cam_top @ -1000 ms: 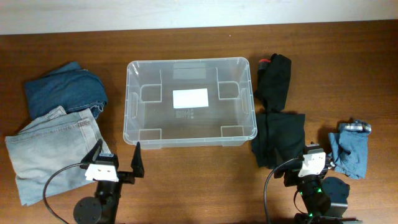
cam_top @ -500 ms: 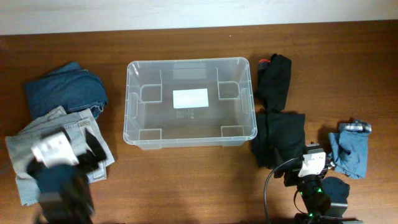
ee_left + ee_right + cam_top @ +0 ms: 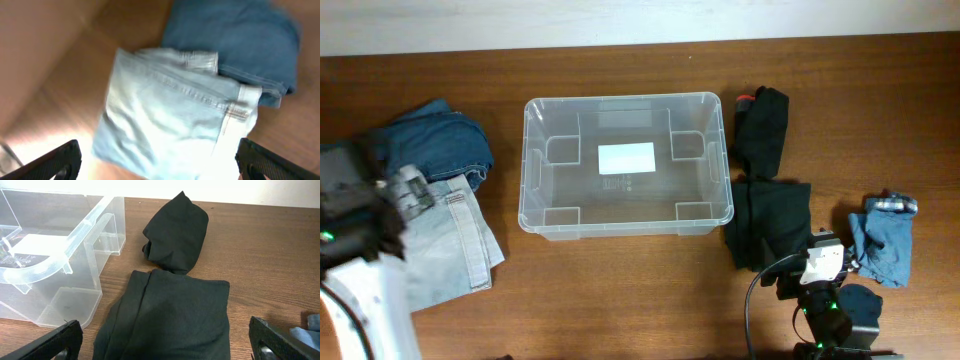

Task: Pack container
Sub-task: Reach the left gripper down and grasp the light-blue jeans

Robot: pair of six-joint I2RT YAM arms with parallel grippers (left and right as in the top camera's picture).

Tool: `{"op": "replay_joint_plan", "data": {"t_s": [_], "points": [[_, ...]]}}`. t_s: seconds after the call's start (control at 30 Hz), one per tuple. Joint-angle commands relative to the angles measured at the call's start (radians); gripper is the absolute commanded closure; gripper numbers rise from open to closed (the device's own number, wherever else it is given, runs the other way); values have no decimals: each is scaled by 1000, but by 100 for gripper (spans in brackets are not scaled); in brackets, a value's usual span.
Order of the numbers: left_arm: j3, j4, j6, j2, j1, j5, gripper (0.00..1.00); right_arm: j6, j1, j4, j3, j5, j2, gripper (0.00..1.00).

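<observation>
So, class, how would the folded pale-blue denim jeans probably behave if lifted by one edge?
The folded pale-blue denim jeans would probably droop and unfold, being soft layered cloth. Thick seams and waistband suggest some weight. Lying flat, they seem unlikely to roll.

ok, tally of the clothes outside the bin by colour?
Black garments: 2
Dark blue denim: 1
Light blue denim: 1
Small blue piece: 1
Total: 5 on the table, 0 in the container.
</observation>
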Motion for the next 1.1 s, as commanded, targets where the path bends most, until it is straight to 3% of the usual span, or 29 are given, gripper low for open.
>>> {"op": "replay_joint_plan", "data": {"t_s": [0.0, 0.1, 0.33, 0.5, 0.6, 0.73, 0.9, 1.07], "points": [[13, -27, -5, 63, 147, 238, 0, 12, -6, -3, -6, -5, -8, 2], [13, 10, 74, 111, 239, 234, 0, 12, -6, -3, -6, -5, -8, 2], [13, 70, 86, 267, 461, 325, 1, 12, -6, -3, -6, -5, -8, 2], [13, 126, 276, 359, 539, 346, 6, 12, -6, -3, -6, -5, -8, 2], [13, 193, 415, 426, 602, 442, 11, 12, -6, -3, -6, -5, -8, 2], [13, 221, 538, 502, 692, 552, 8, 12, -6, -3, -6, -5, -8, 2], [13, 217, 605, 621, 780, 801, 2, 12, -6, -3, -6, -5, -8, 2], [13, 248, 620, 726, 791, 847, 4, 12, -6, -3, -6, -5, -8, 2]]}}
